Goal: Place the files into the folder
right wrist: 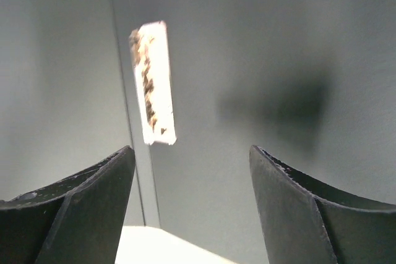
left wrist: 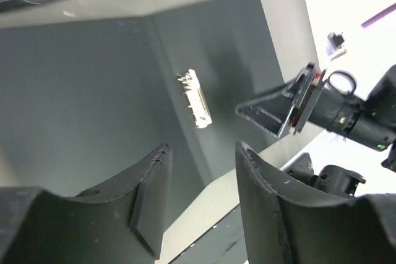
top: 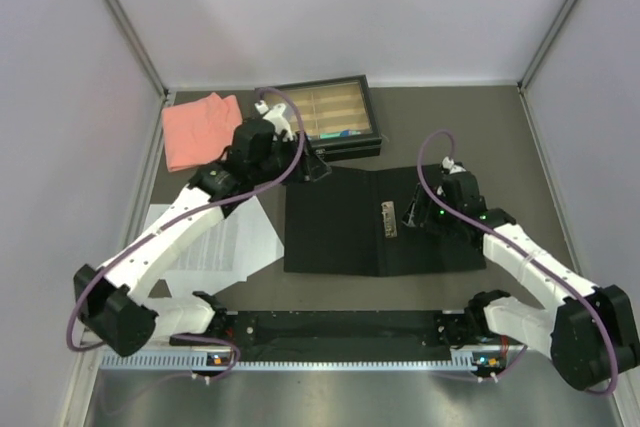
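The folder (top: 340,232) lies open at mid-table, black inside up, with the files (top: 225,242) at its 9 o'clock. The left gripper (top: 312,169), fingers apart and empty, is at the folder's 11 o'clock corner, well above it. The right gripper (top: 413,215), likewise spread, is at 3 o'clock of the metal clip (top: 389,215).

Can't read the print on the files (top: 245,237), partly covered by the left arm (top: 170,232). Can't make out detail on the washed-out clip (right wrist: 153,81) of the folder (right wrist: 278,41) in the right wrist view.
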